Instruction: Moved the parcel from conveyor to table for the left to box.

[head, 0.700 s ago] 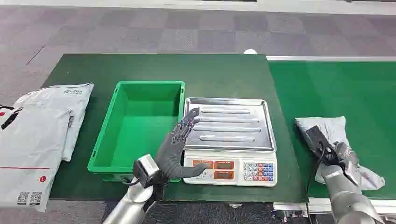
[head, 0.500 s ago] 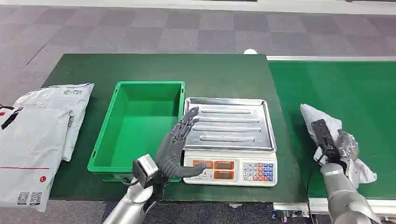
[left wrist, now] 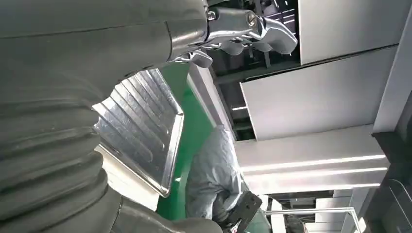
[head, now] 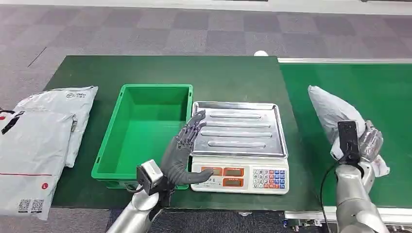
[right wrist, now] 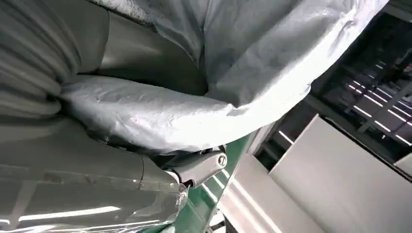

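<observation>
A grey plastic parcel (head: pixel 333 110) is lifted off the green conveyor (head: pixel 369 92) at the right, gripped by my right hand (head: pixel 357 143). The right wrist view shows the parcel's crinkled film (right wrist: pixel 233 68) wrapped over that hand. My left hand (head: pixel 182 150) hovers with fingers spread between the green box (head: pixel 145 131) and the scale (head: pixel 238 141), holding nothing. In the left wrist view the scale's steel tray (left wrist: pixel 141 131) and the raised parcel (left wrist: pixel 214 174) appear beyond the hand.
The scale's keypad and displays (head: pixel 243 175) face the table's front edge. Two grey mail bags (head: pixel 43 131) lie at the far left, hanging over the table (head: pixel 223 77) edge. The green box holds nothing.
My right hand has lifted the parcel off the conveyor and tipped it upright, its far end now pointing away from me. The left hand has barely moved.
</observation>
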`<state>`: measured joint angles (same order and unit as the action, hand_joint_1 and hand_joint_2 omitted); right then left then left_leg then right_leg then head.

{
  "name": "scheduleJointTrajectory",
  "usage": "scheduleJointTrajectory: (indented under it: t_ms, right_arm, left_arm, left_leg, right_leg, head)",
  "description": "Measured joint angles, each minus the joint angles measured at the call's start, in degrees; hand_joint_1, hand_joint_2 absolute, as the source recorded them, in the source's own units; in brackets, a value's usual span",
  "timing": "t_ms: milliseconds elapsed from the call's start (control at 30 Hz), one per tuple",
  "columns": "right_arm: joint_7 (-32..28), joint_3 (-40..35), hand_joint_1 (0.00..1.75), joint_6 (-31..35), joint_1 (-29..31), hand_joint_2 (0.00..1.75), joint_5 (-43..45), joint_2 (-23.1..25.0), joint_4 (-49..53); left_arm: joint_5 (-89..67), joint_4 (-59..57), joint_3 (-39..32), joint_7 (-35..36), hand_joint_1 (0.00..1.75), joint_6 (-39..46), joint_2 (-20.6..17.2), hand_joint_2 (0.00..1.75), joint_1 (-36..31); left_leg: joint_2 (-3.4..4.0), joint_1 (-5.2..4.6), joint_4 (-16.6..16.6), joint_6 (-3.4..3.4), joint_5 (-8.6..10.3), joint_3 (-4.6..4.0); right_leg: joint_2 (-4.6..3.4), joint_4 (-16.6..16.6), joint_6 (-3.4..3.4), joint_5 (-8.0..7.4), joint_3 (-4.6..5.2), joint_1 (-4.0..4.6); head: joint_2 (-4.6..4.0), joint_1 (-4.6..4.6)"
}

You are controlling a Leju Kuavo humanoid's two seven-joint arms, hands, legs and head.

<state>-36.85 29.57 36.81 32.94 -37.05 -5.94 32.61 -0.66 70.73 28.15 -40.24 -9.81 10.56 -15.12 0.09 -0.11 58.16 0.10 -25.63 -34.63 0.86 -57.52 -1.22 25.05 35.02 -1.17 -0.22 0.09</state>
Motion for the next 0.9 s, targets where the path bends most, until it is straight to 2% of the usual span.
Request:
scheduleJointTrajectory:
  t_ms: [300, 400, 500, 733, 767, 800, 867, 900]
  right_arm:
    - [-0.5, 0.0, 1.75, 0.2, -0.4, 1.75, 1.1, 0.6, 1.3]
    - [-2.7, -1.6, 1.75, 1.2, -2.2, 1.75, 6.6, 1.1, 5.2]
    - [-2.0, -5.4, 1.75, 1.2, -5.0, 1.75, 8.6, 1.8, 12.2]
    - [-1.9, -5.6, 1.75, 1.2, -5.3, 1.75, 8.7, 1.8, 12.7]
    - [-0.9, -10.7, 1.75, 1.1, -8.5, 1.75, 7.8, 2.6, 20.9]
    - [-0.5, -12.5, 1.75, 1.1, -9.5, 1.75, 7.2, 2.9, 23.3]
    - [2.4, -24.6, 1.75, 0.3, -15.1, 1.75, -1.8, 5.5, 37.9]
    - [2.9, -27.1, 1.75, 0.4, -15.7, 1.75, -2.6, 5.7, 39.4]
  left_arm:
    - [0.0, 0.0, 0.0, 0.0, 0.00, 0.0, 0.0, 1.75, 0.0]
    - [0.2, 0.0, 0.0, 0.0, 0.00, 0.1, 0.0, 1.75, 0.0]
    - [0.5, 0.0, 0.0, 0.0, 0.00, 0.2, 0.0, 1.75, -0.2]
    - [0.5, 0.0, 0.0, 0.0, 0.00, 0.2, 0.0, 1.75, -0.2]
    - [0.7, -0.1, 0.0, 0.0, 0.00, 0.2, 0.0, 1.75, -0.5]
    - [0.7, -0.2, 0.0, 0.0, 0.00, 0.2, 0.0, 1.75, -0.8]
    - [0.9, -1.9, 0.0, 0.0, 0.00, -0.8, 0.3, 1.75, -3.1]
    - [0.9, -2.1, 0.0, 0.0, 0.00, -0.8, 0.3, 1.75, -3.3]
  left_leg:
    - [0.01, 0.00, 0.0, 0.00, 0.00, 0.01]
    - [-0.05, 0.00, 0.0, 0.00, 0.00, -0.02]
    - [-0.03, 0.00, 0.0, -0.02, -0.01, -0.01]
    - [-0.03, 0.01, 0.0, -0.02, -0.01, -0.01]
    - [-0.01, 0.01, 0.0, -0.02, -0.02, -0.02]
    - [0.00, 0.01, 0.0, -0.02, -0.02, -0.03]
    - [0.04, 0.07, 0.0, -0.07, 0.02, -0.03]
    - [0.10, 0.07, 0.0, -0.08, 0.01, -0.02]
  right_leg:
    - [-0.01, 0.0, 0.00, 0.00, 0.01, 0.00]
    - [0.03, 0.0, 0.01, 0.00, 0.01, 0.00]
    - [-0.03, 0.0, 0.02, 0.02, 0.03, 0.01]
    - [-0.04, 0.0, 0.02, 0.02, 0.04, 0.01]
    - [-0.07, 0.0, 0.03, 0.03, 0.08, 0.01]
    - [-0.08, 0.0, 0.03, 0.03, 0.10, 0.01]
    - [-0.10, 0.0, 0.04, 0.02, 0.10, 0.07]
    - [-0.12, 0.0, 0.05, 0.02, 0.14, 0.06]
  head:
    - [0.00, -0.02]
    - [0.00, 0.00]
    - [0.00, 0.00]
    - [0.00, -0.02]
    - [0.00, 0.00]
    - [0.00, 0.00]
    - [0.00, 0.00]
    - [0.00, -0.02]
